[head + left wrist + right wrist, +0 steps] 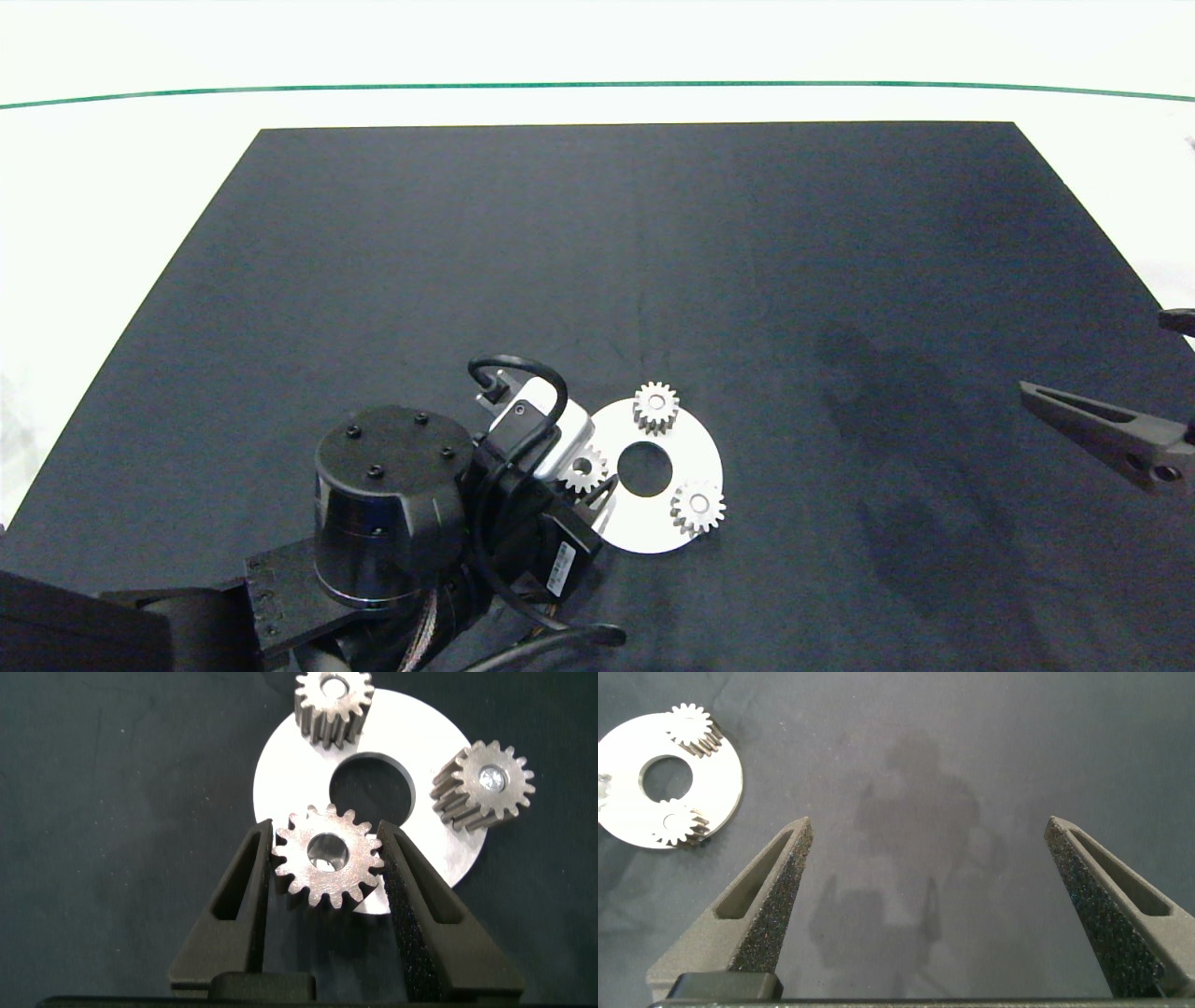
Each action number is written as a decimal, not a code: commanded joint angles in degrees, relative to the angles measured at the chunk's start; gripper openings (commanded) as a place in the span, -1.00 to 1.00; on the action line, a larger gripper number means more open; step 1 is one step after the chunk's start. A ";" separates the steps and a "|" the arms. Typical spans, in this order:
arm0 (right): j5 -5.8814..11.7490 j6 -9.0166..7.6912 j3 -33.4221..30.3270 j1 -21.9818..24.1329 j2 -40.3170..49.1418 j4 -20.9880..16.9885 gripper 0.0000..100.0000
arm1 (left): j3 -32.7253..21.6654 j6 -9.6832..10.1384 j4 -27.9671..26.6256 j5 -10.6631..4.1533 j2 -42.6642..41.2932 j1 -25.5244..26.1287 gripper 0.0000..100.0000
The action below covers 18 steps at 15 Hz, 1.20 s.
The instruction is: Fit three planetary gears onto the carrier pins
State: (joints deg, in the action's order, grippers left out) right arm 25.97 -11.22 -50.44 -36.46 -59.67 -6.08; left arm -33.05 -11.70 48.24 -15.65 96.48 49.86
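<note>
Room: a pale white bench (112, 187) fills the head view, with a thin green line (597, 85) curving across its far side.
Surface: a large black mat (653, 280) covers most of the bench; its cloth is matte, with faint creases and soft shadows to the right of the white disc.
Left arm: a dark arm (392, 513) comes in from the near left corner of the mat and ends over the disc's left edge.
Right arm: it is parked at the mat's right edge, well apart from the disc.
White disc: a flat white disc (695, 448) with a large centre hole lies on the mat, near the front and just right of the middle.
Left pincer: the left pincer (327, 859) hangs over the disc's left edge, its two grey fingers (245, 882) pressing either side of one gear.
Right pincer: the right pincer (926, 835) is spread wide over bare mat, holding nothing.
Gears: three small silver toothed planetary gears. One (655, 407) sits on the disc's far edge. One (697, 507) sits on the disc's near right edge. The third (327, 856) is the one pinched above the disc's left edge.
Carrier pins: one pin's tip (492, 777) shows in the bore of a seated gear; the others cannot be made out.
</note>
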 commanded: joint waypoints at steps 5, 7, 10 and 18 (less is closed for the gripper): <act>0.14 -0.12 0.08 -0.01 -0.36 -0.07 1.00 | 0.00 0.01 0.37 0.27 1.35 -0.11 -0.56; 0.14 -0.12 0.08 -0.01 -0.36 -0.07 1.00 | -0.09 0.01 0.45 0.27 1.61 -0.11 -0.56; 0.14 -0.12 0.08 -0.01 -0.36 -0.07 1.00 | -0.53 -0.07 0.45 0.27 2.05 -0.11 -0.56; 0.14 -0.12 0.08 -0.01 -0.27 -0.07 1.00 | -0.44 -0.07 0.54 0.01 2.66 -0.03 1.00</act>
State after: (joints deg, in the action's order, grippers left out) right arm 25.97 -11.26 -50.36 -36.46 -59.94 -6.12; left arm -33.54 -11.72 48.53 -15.48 99.15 49.80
